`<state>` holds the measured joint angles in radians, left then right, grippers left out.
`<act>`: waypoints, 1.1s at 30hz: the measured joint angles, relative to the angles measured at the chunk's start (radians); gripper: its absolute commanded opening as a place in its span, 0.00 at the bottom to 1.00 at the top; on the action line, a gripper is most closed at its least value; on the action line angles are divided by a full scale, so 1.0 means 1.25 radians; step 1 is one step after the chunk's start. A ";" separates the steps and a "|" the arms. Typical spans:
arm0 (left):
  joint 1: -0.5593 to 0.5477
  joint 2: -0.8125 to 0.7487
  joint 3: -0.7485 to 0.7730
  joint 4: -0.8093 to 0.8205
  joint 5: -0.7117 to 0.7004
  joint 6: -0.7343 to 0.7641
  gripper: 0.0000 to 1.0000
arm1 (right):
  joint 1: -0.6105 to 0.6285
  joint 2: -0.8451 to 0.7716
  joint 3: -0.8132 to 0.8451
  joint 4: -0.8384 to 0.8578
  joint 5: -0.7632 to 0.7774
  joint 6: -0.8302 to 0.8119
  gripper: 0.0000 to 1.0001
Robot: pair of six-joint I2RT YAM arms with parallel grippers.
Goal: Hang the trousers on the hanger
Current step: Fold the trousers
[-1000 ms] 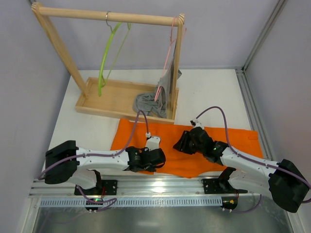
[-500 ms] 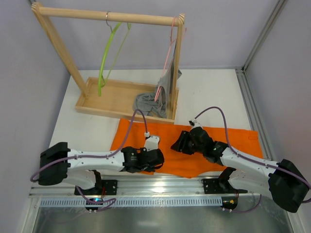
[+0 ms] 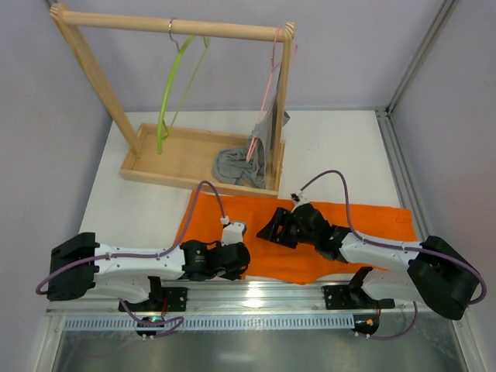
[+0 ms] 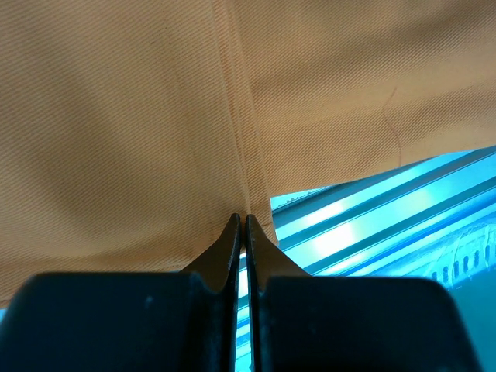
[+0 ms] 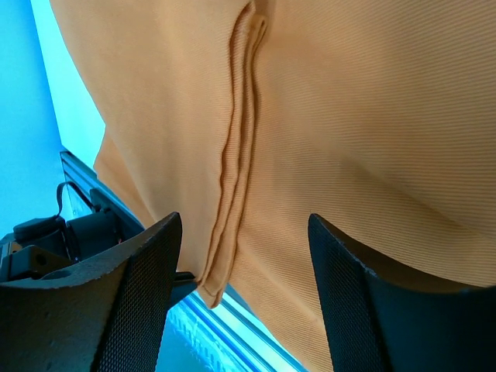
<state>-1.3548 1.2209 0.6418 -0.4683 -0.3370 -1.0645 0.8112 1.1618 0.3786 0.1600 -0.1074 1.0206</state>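
The orange trousers lie flat across the near part of the table, filling both wrist views. My left gripper is shut at their near edge, and a seam and creases in the cloth run straight into its tips. My right gripper hovers open over the middle of the trousers, its fingers on either side of a folded seam, holding nothing. The lime-green hanger hangs bare from the wooden rail at the back left.
A wooden rack stands in a wooden tray behind the trousers. A pink hanger on its right end carries a grey garment that sags into the tray. A metal rail runs along the near table edge.
The left gripper has hardly moved, but its jaws have shut. The right gripper has shifted left over the trousers and opened wider.
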 measured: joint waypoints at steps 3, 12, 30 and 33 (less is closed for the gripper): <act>-0.004 0.005 -0.011 0.021 0.007 -0.009 0.00 | 0.030 0.038 0.003 0.028 0.010 0.012 0.69; -0.013 0.008 -0.014 0.042 0.013 -0.030 0.00 | 0.089 0.158 0.045 0.060 0.050 0.030 0.68; -0.015 -0.021 -0.052 0.042 0.010 -0.089 0.01 | 0.200 0.298 0.200 -0.008 0.190 0.070 0.59; -0.015 -0.022 -0.052 0.042 0.007 -0.092 0.01 | 0.210 0.312 0.219 -0.033 0.213 0.080 0.52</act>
<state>-1.3739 1.1934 0.5770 -0.4156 -0.3279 -1.1797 1.0737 1.5517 0.6525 0.1184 0.1585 1.1206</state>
